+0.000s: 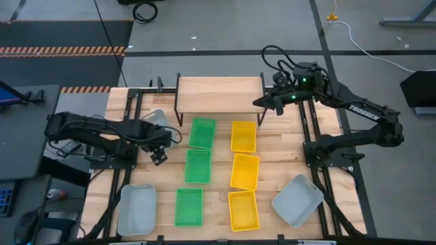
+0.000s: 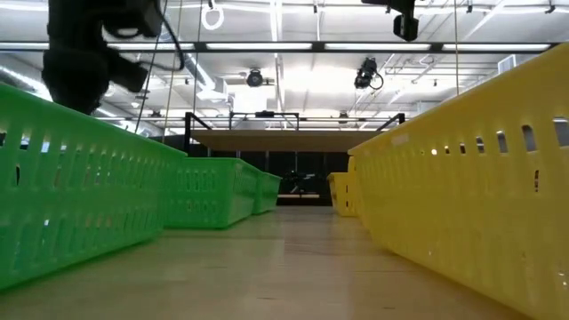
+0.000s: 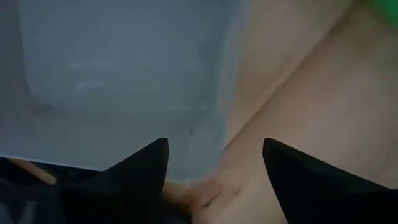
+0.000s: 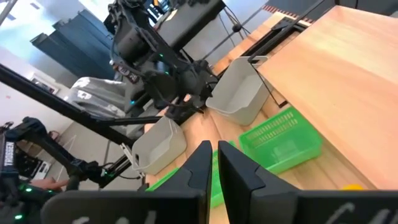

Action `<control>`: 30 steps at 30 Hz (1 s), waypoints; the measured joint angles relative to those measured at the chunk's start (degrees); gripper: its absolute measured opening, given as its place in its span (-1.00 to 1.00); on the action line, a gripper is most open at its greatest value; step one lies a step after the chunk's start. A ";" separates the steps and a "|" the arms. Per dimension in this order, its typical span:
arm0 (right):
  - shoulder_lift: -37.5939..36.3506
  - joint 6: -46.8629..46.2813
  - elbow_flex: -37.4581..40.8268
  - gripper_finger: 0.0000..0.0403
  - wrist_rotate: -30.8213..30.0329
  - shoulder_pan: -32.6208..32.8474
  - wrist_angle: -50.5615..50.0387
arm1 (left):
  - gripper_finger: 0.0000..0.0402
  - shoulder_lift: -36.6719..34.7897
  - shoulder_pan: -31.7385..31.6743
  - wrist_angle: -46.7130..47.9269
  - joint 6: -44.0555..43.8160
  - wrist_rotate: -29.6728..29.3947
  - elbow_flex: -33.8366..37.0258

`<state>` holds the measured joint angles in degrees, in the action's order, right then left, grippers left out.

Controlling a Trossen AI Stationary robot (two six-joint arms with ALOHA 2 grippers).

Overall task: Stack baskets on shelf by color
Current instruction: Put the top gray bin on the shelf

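Observation:
Three green baskets (image 1: 198,166) and three yellow baskets (image 1: 245,171) lie in two columns on the table in front of the shelf (image 1: 219,87). One grey basket (image 1: 154,117) rests on its base at the left, partly under my left arm. My left gripper (image 3: 214,144) points down, open, over that basket's near-right corner (image 3: 208,134); one finger stands over the basket, the other over the table, and I see no touch. My right gripper (image 4: 214,168) hangs shut and empty, high by the shelf's right end (image 1: 262,102).
Two more grey baskets lie near the front edge, one at the left (image 1: 137,208) and one, turned askew, at the right (image 1: 298,199). Bare wood runs between the green and yellow columns (image 2: 284,258). Black frame rails (image 1: 310,129) border the table.

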<state>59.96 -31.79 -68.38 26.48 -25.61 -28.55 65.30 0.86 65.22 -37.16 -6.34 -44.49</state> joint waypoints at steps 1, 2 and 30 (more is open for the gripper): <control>-0.01 -0.09 0.00 -0.84 0.02 0.00 0.01 | 0.34 0.00 -0.36 -0.65 -0.33 -0.07 1.66; -0.01 -0.07 0.00 -0.84 0.03 0.00 -0.01 | 0.33 0.00 -0.73 -1.15 -0.65 0.00 3.04; 0.00 0.36 0.00 -0.85 -4.42 -0.09 -2.46 | -0.98 -0.52 -1.06 22.16 8.30 -13.64 -30.56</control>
<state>59.96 -31.43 -68.38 22.06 -25.69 -31.00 64.77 -0.20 87.38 -28.85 -19.98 -75.05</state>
